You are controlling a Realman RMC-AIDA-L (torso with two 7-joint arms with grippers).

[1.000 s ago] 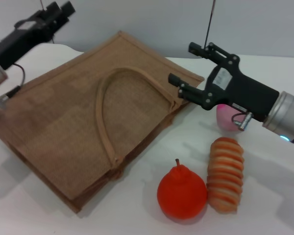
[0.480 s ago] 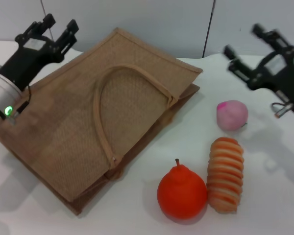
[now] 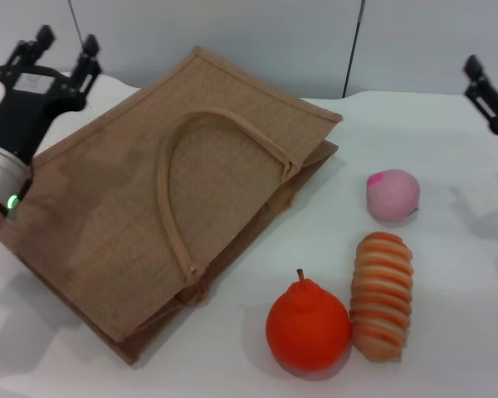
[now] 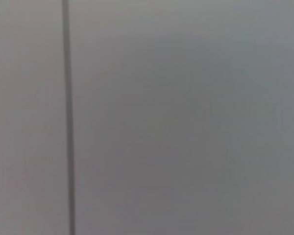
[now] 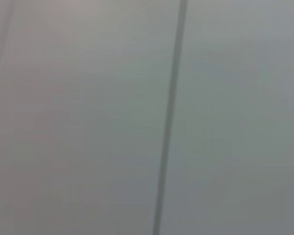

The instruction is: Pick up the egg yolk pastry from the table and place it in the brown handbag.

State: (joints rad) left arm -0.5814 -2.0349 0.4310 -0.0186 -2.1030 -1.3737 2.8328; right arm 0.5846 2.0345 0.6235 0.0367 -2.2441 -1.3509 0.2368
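The brown handbag [image 3: 149, 199] lies flat on the white table, its looped handle on top. The egg yolk pastry is not in view in any frame. My left gripper [image 3: 64, 48] is open and empty, held up above the bag's far left corner. My right gripper [image 3: 486, 93] shows only partly at the right edge of the head view, raised well clear of the bag. Both wrist views show only a grey wall with a dark seam.
A pink round bun [image 3: 393, 195] sits right of the bag. A long orange-striped bread [image 3: 382, 294] and an orange fruit [image 3: 307, 327] lie side by side at the front. The grey wall stands behind the table [image 3: 448, 166].
My right arm has pulled back from the bag's opening to the right edge of the view. My left gripper has moved left and down beside the bag's far corner.
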